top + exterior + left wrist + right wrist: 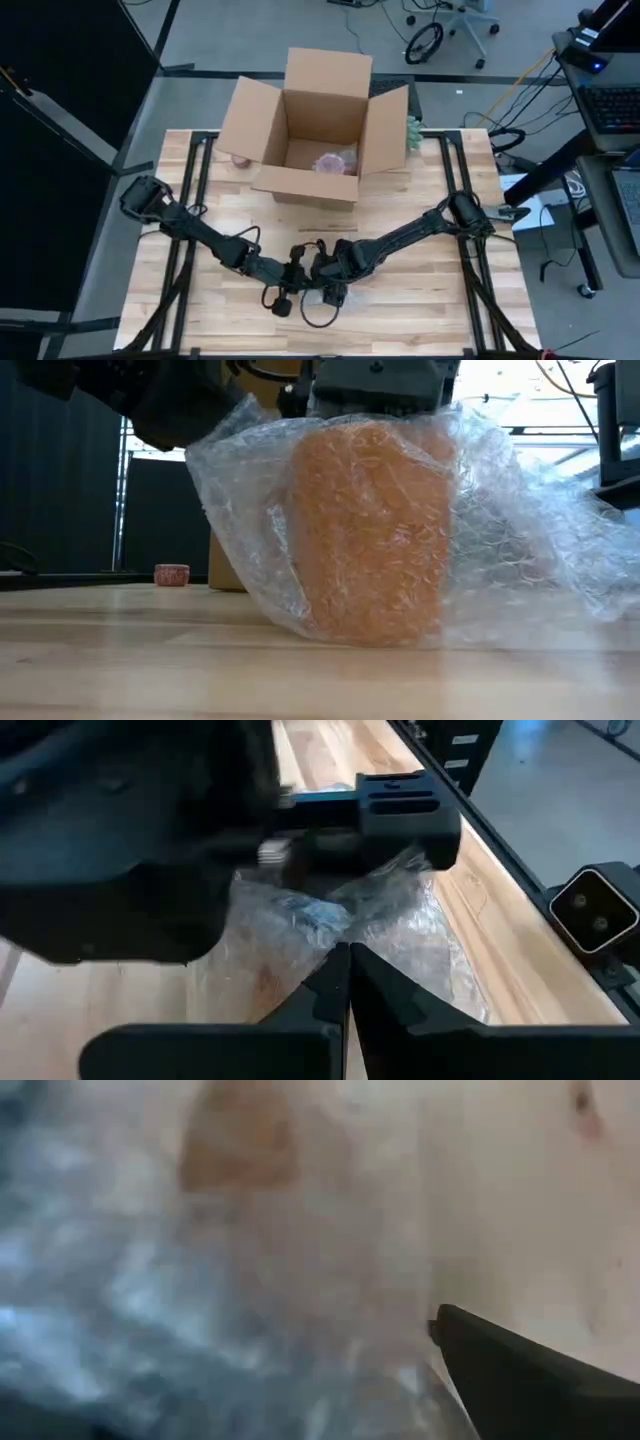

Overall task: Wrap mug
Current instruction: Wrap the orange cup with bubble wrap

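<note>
Cardboard box (pixel 322 120) holds a pinkish bundle (pixel 333 162) (bubble-wrapped).

Both dark arms reach inward, elbows low; left tool (pixel 283 300) fingers pressed together, right tool (pixel 335 292) meeting it at centre.

Robotics lab (office chair (pixel 462 22), floor cables (pixel 520 95))

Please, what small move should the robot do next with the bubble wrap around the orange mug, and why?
Probably the left tool, shut on a pinch of bubble wrap, should pull that loose sheet further across the mug. In the low view the wrap covers the mug's front, but a wide flap trails loose on one side. The right tool sits over the mug, seemingly steadying it.
</note>
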`<state>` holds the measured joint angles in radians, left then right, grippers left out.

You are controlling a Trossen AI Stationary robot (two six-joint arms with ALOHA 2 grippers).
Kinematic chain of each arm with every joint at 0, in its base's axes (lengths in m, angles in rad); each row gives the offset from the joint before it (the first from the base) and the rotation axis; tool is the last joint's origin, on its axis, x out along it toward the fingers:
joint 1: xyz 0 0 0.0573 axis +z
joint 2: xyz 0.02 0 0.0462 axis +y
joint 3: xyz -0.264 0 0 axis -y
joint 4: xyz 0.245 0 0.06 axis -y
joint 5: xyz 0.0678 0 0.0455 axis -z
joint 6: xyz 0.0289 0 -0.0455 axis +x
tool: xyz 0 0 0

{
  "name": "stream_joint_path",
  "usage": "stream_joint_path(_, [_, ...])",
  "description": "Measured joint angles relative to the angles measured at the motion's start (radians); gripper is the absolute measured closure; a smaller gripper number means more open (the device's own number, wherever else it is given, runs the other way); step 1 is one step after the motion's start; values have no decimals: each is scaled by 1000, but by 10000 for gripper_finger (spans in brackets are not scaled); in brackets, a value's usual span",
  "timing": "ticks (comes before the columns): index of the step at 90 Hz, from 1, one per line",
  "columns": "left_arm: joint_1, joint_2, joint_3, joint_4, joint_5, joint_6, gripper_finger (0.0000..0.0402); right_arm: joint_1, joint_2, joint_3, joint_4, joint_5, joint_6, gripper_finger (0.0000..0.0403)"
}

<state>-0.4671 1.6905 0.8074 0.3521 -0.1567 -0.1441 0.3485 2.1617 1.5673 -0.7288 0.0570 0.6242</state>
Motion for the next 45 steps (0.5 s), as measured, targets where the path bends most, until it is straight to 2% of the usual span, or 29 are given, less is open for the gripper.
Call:
stream_joint_path(13, [0,0,0,-14,0,-6,402,-2,8,0,0,2,1,128])
stream_joint_path(22, [0,0,0,-19,-1,-6,402,-2,8,0,-1,3,-3,152])
stream_joint_path(31, [0,0,0,-27,-1,-6,402,-2,8,0,0,-7,-9,209])
stream_joint_path(45, [-1,0,0,-29,-1,-6,402,-5,8,0,20,-28,4,334])
